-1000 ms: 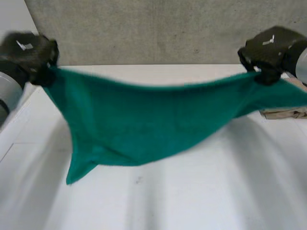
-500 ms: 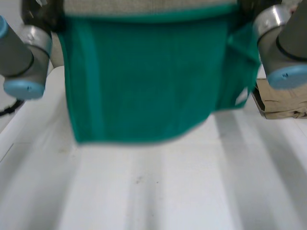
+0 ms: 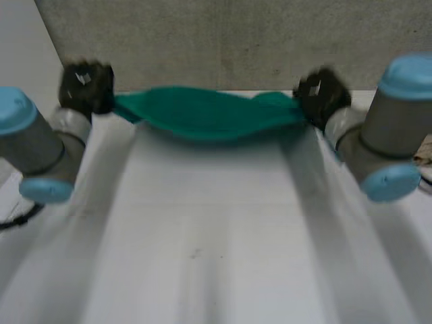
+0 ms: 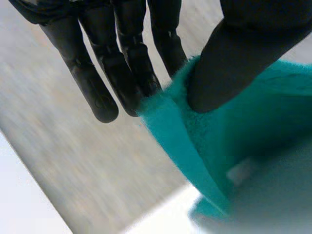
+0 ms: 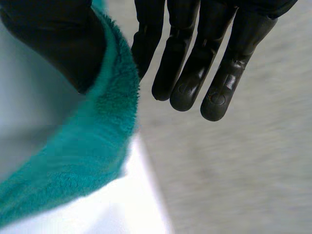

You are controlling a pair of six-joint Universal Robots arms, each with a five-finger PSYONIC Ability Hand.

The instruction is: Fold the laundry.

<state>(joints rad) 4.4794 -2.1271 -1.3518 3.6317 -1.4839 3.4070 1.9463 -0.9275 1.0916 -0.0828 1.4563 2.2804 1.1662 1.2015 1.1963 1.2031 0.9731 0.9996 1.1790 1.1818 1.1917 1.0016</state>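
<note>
A green towel (image 3: 209,113) is stretched at the twelve o'clock edge of the tabletop (image 3: 216,229), each end pinched between thumb and fingers (image 4: 103,95) by the left hand (image 3: 84,86) and right hand (image 3: 322,94).

Robotics lab or test bench. Two jointed machine arms with grey joints and light-blue caps: left arm (image 3: 37,145) at frame's left, right arm (image 3: 378,135) at frame's right. Between them, plain white table (image 3: 216,243) fills lower frame, surface bare and utilitarian. Rough grey concrete-like wall (image 3: 236,40) runs across top of frame. Plain pale panel (image 3: 23,40) in upper left corner.
</note>
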